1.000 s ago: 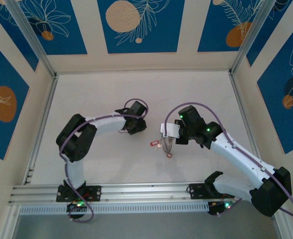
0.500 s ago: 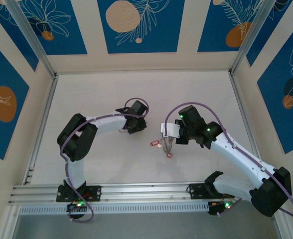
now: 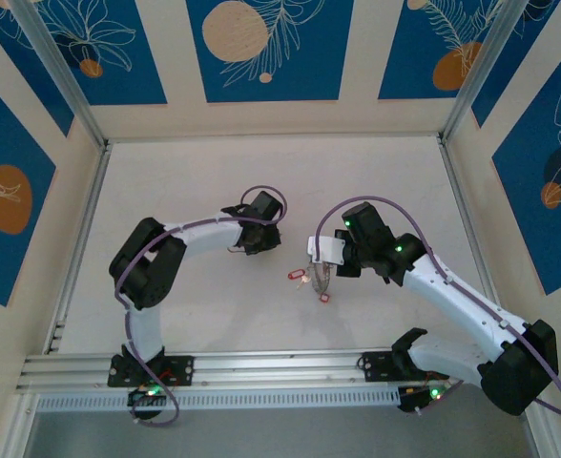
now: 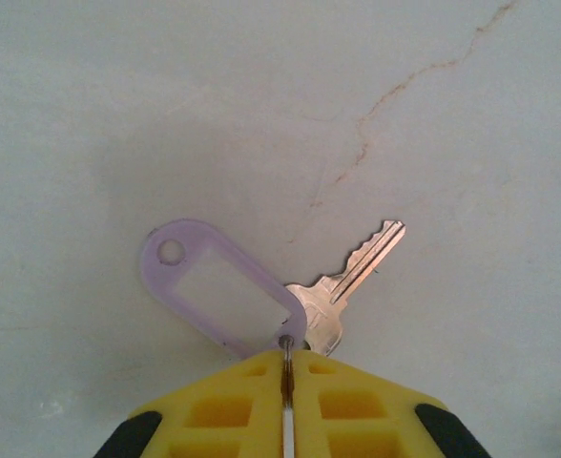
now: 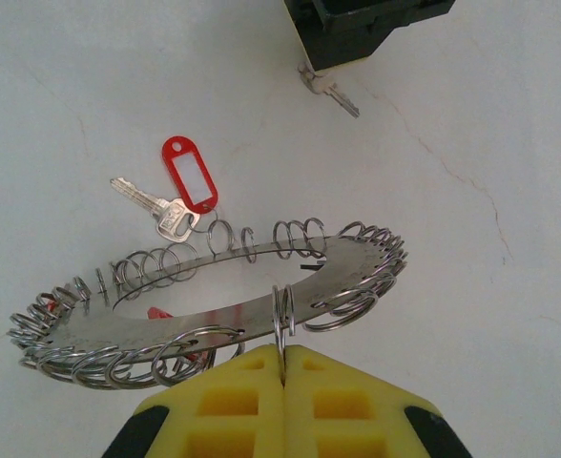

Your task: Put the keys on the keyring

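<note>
Near centre of the pale tabletop (image 3: 214,172), top view, both arms bend inward. The L gripper (image 4: 287,367) sits at approx 9 o'clock of the R gripper (image 5: 282,367), w/ a gap between them.

L wrist view: yellow pads (image 4: 252,377) are pressed tight together, pinching a small wire loop (image 4: 286,341). That loop joins a translucent lilac oblong plastic tag (image 4: 218,291) and a silver key (image 4: 352,281) w/ a toothed blade. From the pinch the tag points to 10 o'clock and the key blade to 2 o'clock. Both are close over the tabletop; can't tell if touching. A thin brown crack (image 4: 395,95) runs off toward 1 o'clock.

R wrist view: R gripper is also closed, nipping one wire loop at the 6 o'clock edge of the keyring (image 5: 223,317). It's a flat grey metal ring w/ a wide central hole and a rim lined w/ many small wire loops. It's held up off the tabletop, tilted, 9 o'clock side lower. At 11 o'clock beyond it, a 2nd silver key w/ a red oblong plastic tag (image 5: 190,176) appears to hang from one of the rim loops, off the tabletop. A scrap of red (image 5: 156,315) shows at the hole's 9 o'clock edge. At 1 o'clock is the L gripper's black body, the key poking out below it.
</note>
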